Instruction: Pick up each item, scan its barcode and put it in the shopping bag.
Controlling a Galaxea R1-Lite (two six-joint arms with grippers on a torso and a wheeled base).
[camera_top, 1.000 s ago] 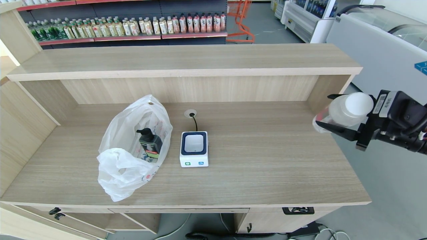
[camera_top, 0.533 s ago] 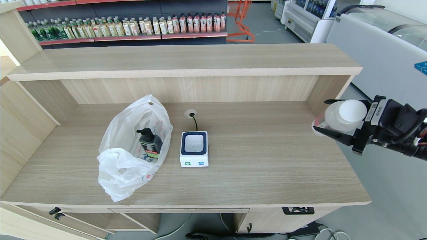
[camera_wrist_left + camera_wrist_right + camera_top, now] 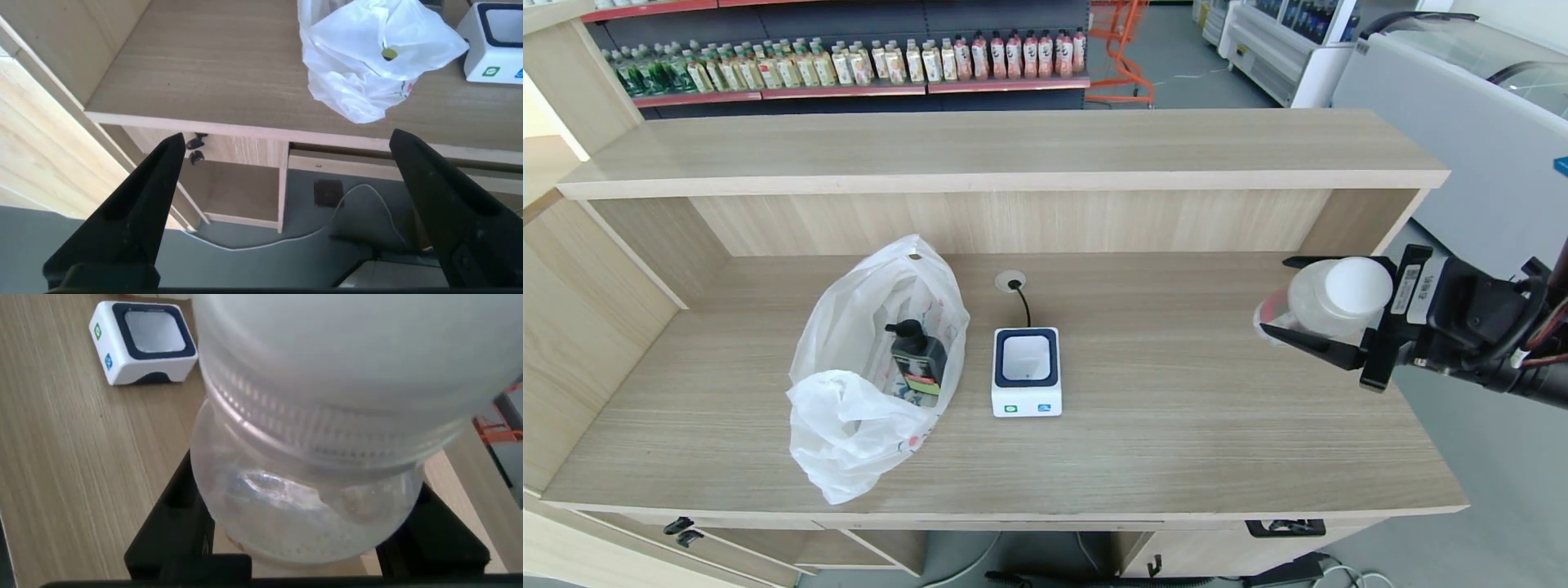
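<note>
**Wooden counter, jar held at its right end**

Light wood checkout counter (image 3: 1176, 425): off its front edge hangs the left gripper (image 3: 286, 143), jaws spread wide on nothing. On the counter lies a white plastic shopping bag (image 3: 849, 425) with a dark pump bottle (image 3: 917, 363) inside, its label print too small to read. Just beside the bag sits a white barcode scanner with a dark blue rim (image 3: 1026, 371). Over the counter's right end, the right gripper (image 3: 1274, 296) clasps a clear round plastic jar with a white lid (image 3: 1327, 298), one black finger on either side of its body.
</note>
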